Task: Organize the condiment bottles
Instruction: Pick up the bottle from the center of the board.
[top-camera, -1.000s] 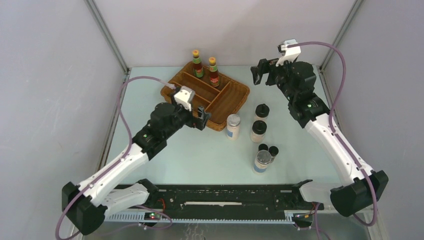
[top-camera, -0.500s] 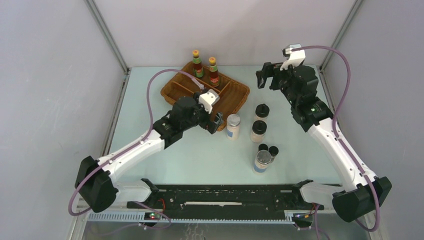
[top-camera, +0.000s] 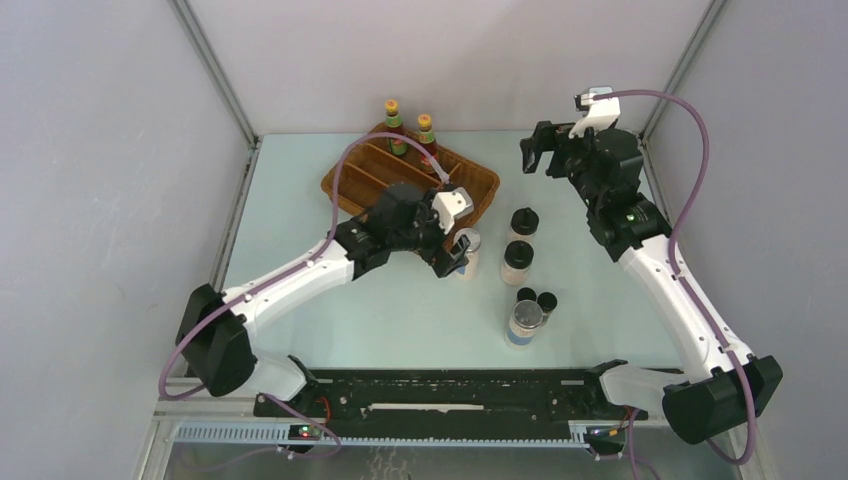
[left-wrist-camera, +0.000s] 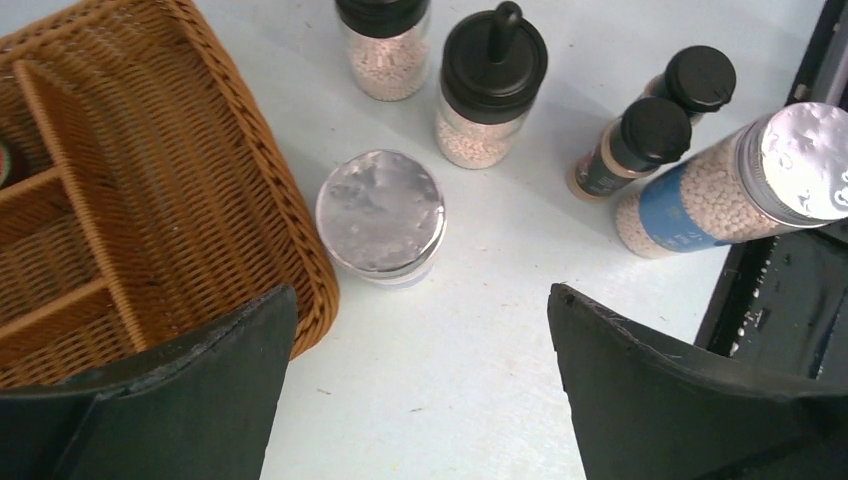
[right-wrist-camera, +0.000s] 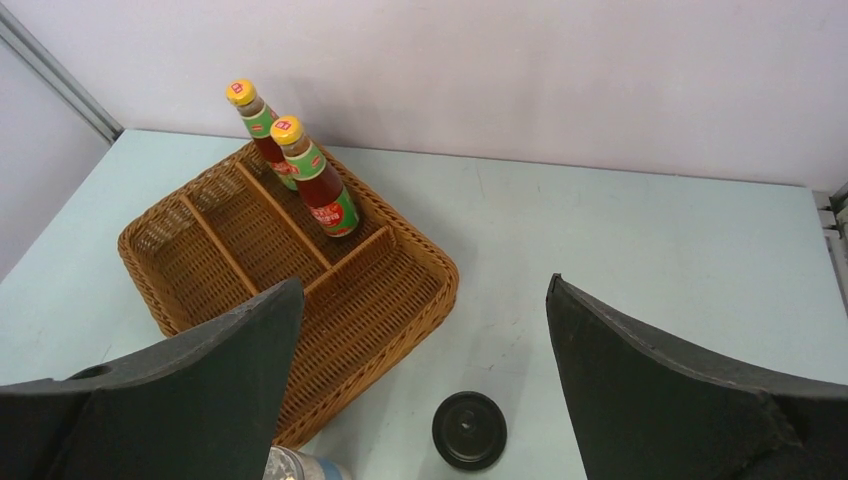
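The left gripper (left-wrist-camera: 420, 300) hangs wide open and empty above the desk (top-camera: 300, 220). Its fingers straddle the air just short of a silver-lidded jar (left-wrist-camera: 381, 212), which stands right beside the near corner of the wicker tray (left-wrist-camera: 200, 200). A second ago this gripper was over the tray's near edge. The arm has since stretched rightward, and in the top view it now covers part of that jar.

The right gripper (top-camera: 535, 155) is also fully spread and holds nothing. It is raised over the far right of the desk and has drifted slightly right. No bottle has shifted.

The two sauce bottles (right-wrist-camera: 315, 180) stand in the tray's far compartment. The two black-capped shakers (top-camera: 517, 262) stand in a line right of the tray, with the two dark vials (top-camera: 547, 300) and the second jar (top-camera: 524, 323) nearer the arm bases.

In the left wrist view the farther shaker (left-wrist-camera: 385, 45) is cut off by the top edge, and the second jar appears slanted near the right edge. The right wrist view shows one shaker as only a black cap seen from above (right-wrist-camera: 469, 430), and a sliver of jar lid at the bottom edge.
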